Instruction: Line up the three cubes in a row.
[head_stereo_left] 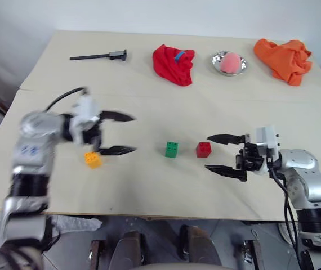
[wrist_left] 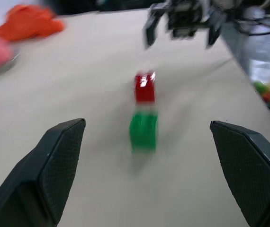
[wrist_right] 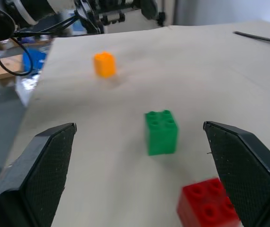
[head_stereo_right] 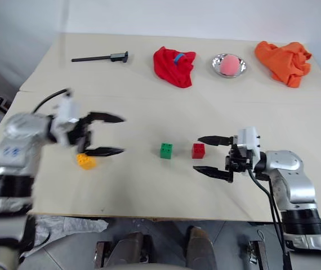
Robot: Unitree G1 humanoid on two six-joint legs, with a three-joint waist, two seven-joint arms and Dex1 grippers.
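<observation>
Head camera views: on the pale bench (head_stereo_left: 149, 185) the 3 cubes lie some way back from the front edge. The yellow-orange cube (head_stereo_left: 92, 160) sits at the robot's left, the green cube (head_stereo_left: 172, 149) near the middle, and the red cube (head_stereo_left: 203, 149) just beside the green one on its right, apart from it. The yellow-orange cube is well apart from the other 2. The left pincer (head_stereo_left: 125, 134) hangs above the bench beside the yellow-orange cube, fingers spread wide and holding nothing. The right pincer (head_stereo_left: 215, 153) points toward the red cube from the right, fingers also wide apart and empty. Along the far side lie a black tool (head_stereo_left: 99, 55), a red cloth (head_stereo_left: 173, 63), a metal bowl (head_stereo_left: 218, 66) with a pink ball (head_stereo_left: 231, 62) in it, and an orange cloth (head_stereo_left: 284, 59).

Left wrist view: its 2 black fingers (wrist_left: 54, 170) stand far apart; between them the green cube is nearer, the red cube behind it, the right pincer beyond.

Right wrist view: between spread fingers (wrist_right: 45, 170) lie the red cube nearest, then green, then the yellow-orange cube farther off.
</observation>
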